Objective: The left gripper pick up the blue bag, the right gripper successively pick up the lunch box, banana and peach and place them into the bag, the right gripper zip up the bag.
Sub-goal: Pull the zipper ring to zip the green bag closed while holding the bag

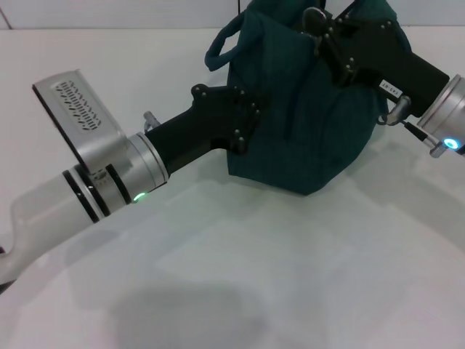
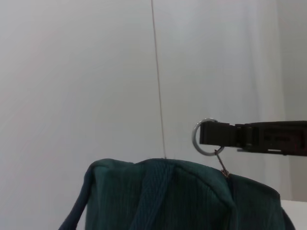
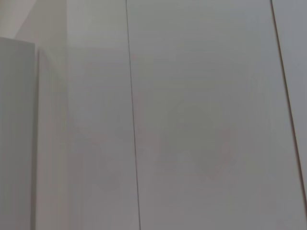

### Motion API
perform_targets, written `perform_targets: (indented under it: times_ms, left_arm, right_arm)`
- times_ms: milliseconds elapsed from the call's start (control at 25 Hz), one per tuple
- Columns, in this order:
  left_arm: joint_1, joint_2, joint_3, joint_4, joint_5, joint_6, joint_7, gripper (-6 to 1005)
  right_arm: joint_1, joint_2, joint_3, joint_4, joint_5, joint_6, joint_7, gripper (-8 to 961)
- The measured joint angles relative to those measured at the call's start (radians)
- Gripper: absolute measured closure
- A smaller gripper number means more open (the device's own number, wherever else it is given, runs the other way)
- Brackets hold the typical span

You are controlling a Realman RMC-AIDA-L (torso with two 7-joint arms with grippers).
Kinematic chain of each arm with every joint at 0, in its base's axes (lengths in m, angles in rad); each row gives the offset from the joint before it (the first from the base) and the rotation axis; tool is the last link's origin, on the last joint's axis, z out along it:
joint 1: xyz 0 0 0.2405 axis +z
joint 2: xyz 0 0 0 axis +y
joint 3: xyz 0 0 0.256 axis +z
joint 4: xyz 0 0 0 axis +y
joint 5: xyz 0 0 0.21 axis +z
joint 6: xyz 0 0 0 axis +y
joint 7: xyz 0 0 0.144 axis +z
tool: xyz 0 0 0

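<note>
While the left gripper (image 1: 243, 120) clamps the blue bag (image 1: 305, 109), the right gripper (image 2: 204, 134) pinches its ring pull (image 2: 204, 136).

Blue bag (image 1: 305, 123) top cropped; contents hidden.

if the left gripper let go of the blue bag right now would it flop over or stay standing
Probably sag but stay up: the blue bag is soft, creased fabric, yet bulges full with a broad base on the table. The right gripper, holding the zipper ring, may steady its top.
</note>
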Motion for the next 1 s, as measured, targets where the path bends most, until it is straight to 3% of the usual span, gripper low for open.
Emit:
perform_targets:
  times_ms: [400,720,1000]
  left_arm:
    - [0.086,0.000,0.007,0.030,0.021,0.010,0.108,938]
    - [0.112,0.000,0.009,0.023,0.062,0.004,0.165,939]
    - [0.136,0.000,0.011,0.043,0.073,0.001,0.174,939]
  right_arm:
    - [0.006,0.000,-0.016,-0.002,-0.007,-0.006,0.004,947]
    - [0.000,-0.005,0.079,0.030,-0.001,0.007,-0.007,947]
    - [0.000,-0.006,0.098,0.043,-0.001,0.009,-0.017,947]
